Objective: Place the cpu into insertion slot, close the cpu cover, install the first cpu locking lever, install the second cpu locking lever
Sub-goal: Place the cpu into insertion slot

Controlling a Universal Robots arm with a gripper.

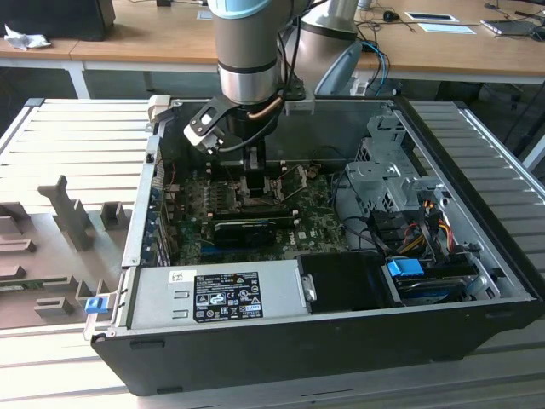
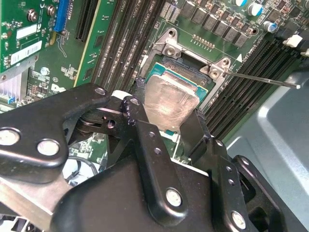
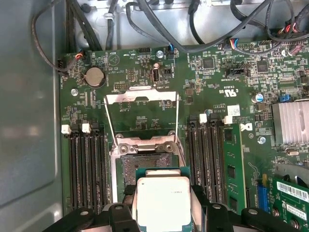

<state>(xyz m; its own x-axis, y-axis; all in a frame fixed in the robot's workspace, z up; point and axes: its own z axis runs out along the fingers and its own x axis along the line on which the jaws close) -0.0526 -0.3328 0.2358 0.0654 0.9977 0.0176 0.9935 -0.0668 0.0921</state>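
Observation:
My gripper [image 2: 168, 112] is shut on the cpu [image 2: 171, 99], a flat square chip with a dull silver top, its black fingers [image 2: 140, 113] pressing two opposite edges. In the first wrist view the cpu [image 3: 161, 200] hangs between the gripper [image 3: 162, 205] fingers, partly over the insertion slot [image 3: 145, 166], a dark square socket with a silvery rim. Whether the chip touches the socket I cannot tell. The cpu cover [image 3: 142, 98], a thin silvery frame, stands flipped open beyond the socket. A thin locking lever [image 2: 263, 79] sticks out beside the insertion slot [image 2: 186, 67]. In the exterior view the gripper [image 1: 254, 183] reaches down into the open case.
The green motherboard [image 1: 319, 226] lies inside a black computer case [image 1: 341, 341]. Black memory slots [image 3: 84, 169] flank the socket on both sides. A power supply [image 1: 221, 294], a drive cage [image 1: 383, 183], cable bundles [image 3: 159, 29] and an expansion card [image 1: 247, 228] crowd the case.

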